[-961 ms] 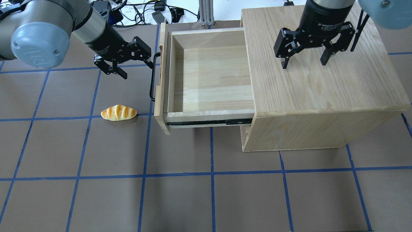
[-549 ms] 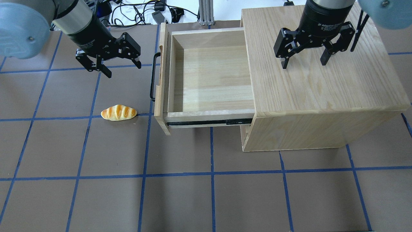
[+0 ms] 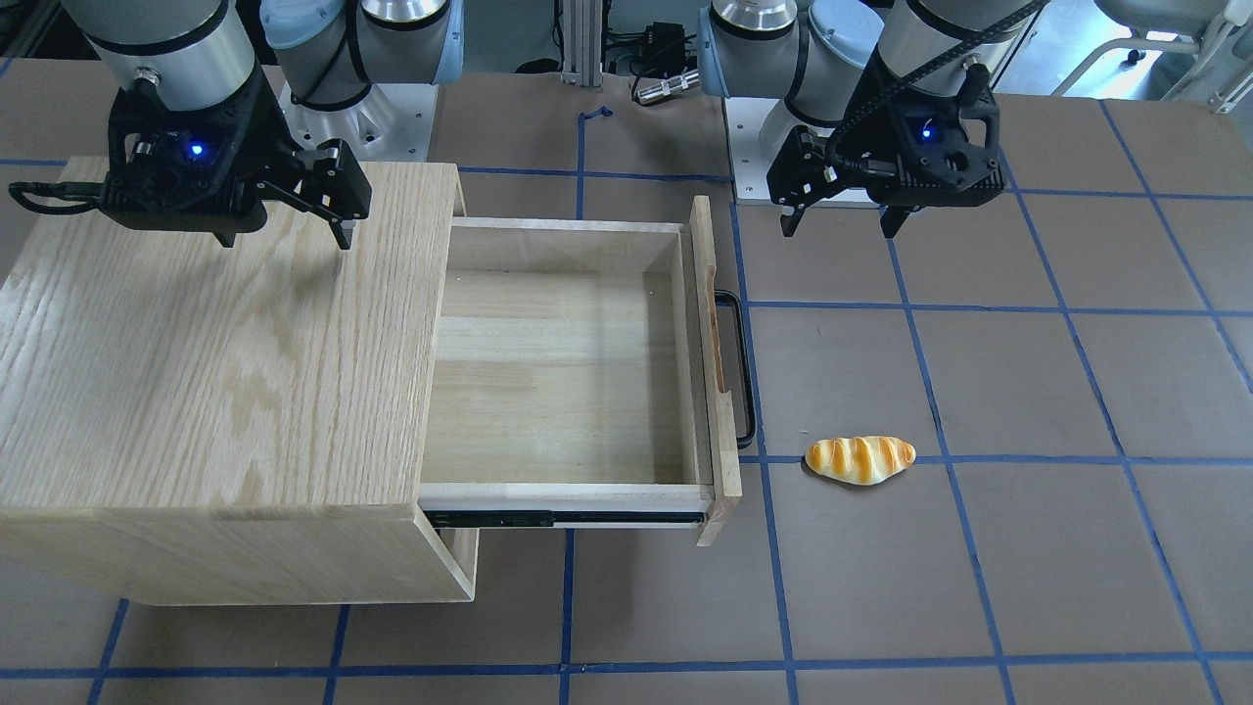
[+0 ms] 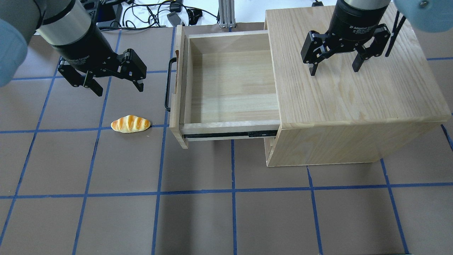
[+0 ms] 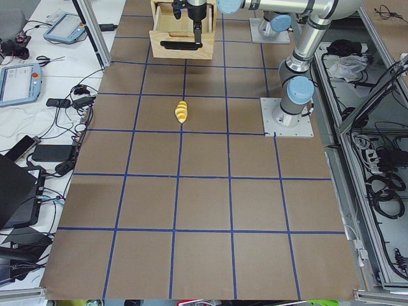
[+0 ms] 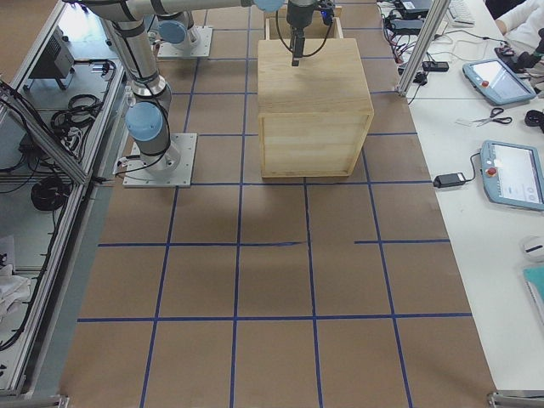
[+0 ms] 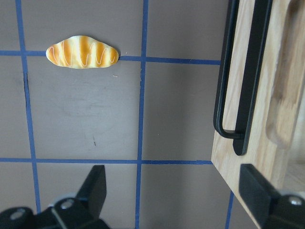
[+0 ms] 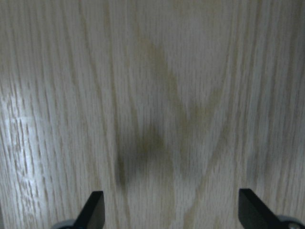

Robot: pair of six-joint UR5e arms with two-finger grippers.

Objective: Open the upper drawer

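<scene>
Backed further off the black handle (image 4: 169,83), the left gripper (image 4: 119,90) hangs empty, jaws apart, the right gripper (image 4: 332,71) likewise spread above the cabinet (image 4: 354,99) top — the upper drawer (image 4: 230,85) stands pulled well out, so opening looks done, only retreat remaining.

White print on the black body of the right gripper (image 4: 333,70) reads "2F Adaptive", its remaining letters unclear, while a similar white line on the left gripper (image 4: 119,90) is too blurred to read.
</scene>
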